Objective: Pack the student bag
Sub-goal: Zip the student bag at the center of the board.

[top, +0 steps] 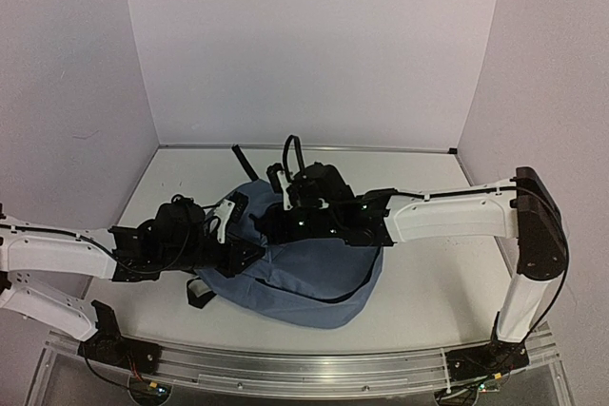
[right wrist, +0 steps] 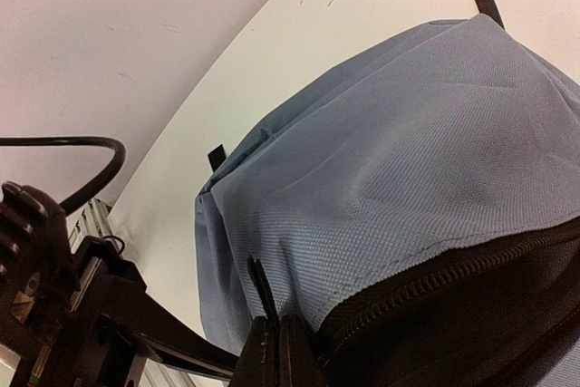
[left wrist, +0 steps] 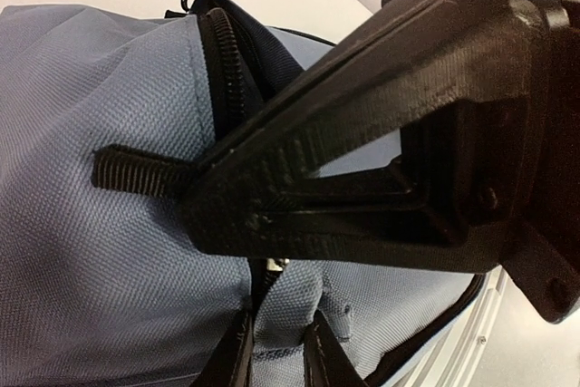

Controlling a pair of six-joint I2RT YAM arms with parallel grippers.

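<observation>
The white counter [top: 428, 306] carries the student bag [top: 304, 284], which lies slumped near its middle, slate-blue, between the two arms, with a black strap [top: 244, 162] trailing off toward the back wall. The right arm [top: 457, 216] reaches in from the right over the upper part of the bag; the left arm [top: 48, 254] comes in low from the left to the bag's near-left edge. The right tool [right wrist: 272, 340] is clenched tight, its tips pressed together right at the edge of the blue cloth, beside the dark zip; I cannot tell whether cloth is caught between them. The left tool [top: 243, 256] sits against the bag beside the black zip track [left wrist: 222, 52]. A fold of blue cloth lies at its finger tips; I cannot tell whether it is pinched or free.
</observation>
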